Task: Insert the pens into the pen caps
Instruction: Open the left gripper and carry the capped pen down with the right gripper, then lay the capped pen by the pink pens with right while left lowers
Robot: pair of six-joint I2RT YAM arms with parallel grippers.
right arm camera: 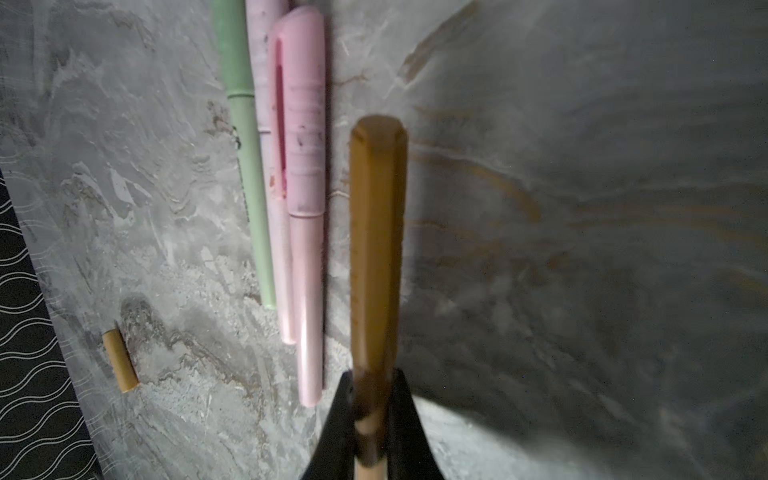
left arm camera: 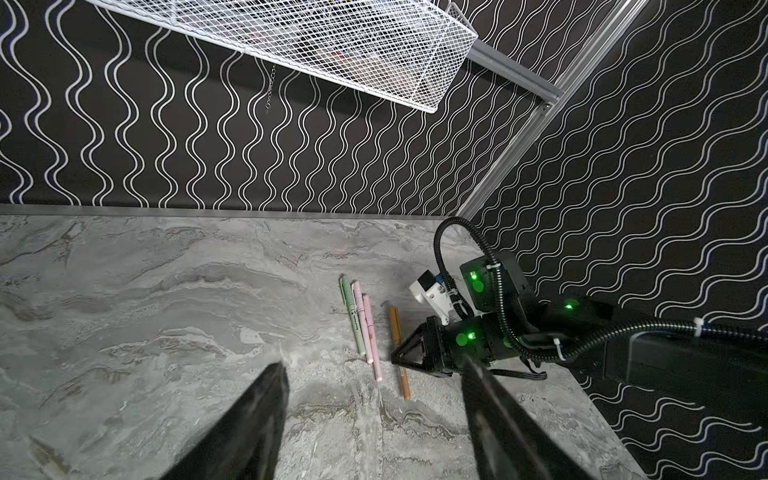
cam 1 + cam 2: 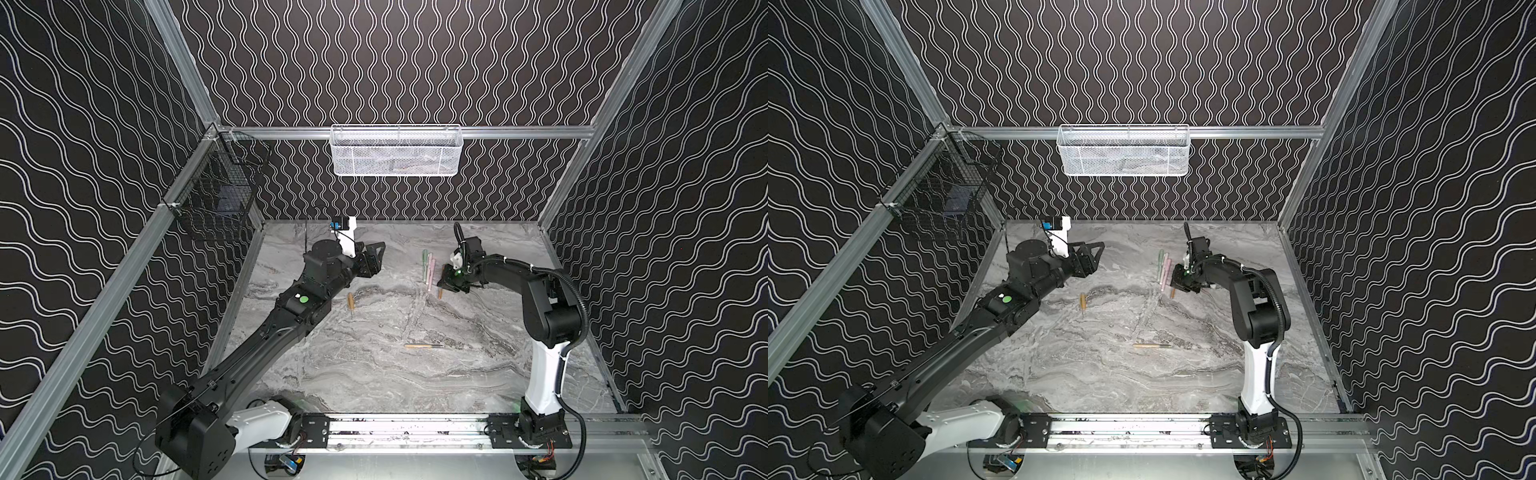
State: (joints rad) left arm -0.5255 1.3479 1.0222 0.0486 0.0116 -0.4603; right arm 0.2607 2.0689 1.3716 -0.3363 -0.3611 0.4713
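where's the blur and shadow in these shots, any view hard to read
Right wrist view: the brown pen in the right gripper is soft, and shadow darkens the table beside it. Left wrist view: fingers of the left gripper are blurred dark wedges; the pink pens beyond are crisp. Both top views: evenly lit, sharp.

Right fingers pinch a tan pen beside 3 pastel pens.

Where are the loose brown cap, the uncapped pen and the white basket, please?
loose brown cap [image 3: 351, 301], in a top view, its middle
uncapped pen [image 3: 418, 345], in a top view, barrel
white basket [image 3: 395, 160], in a top view, front mesh
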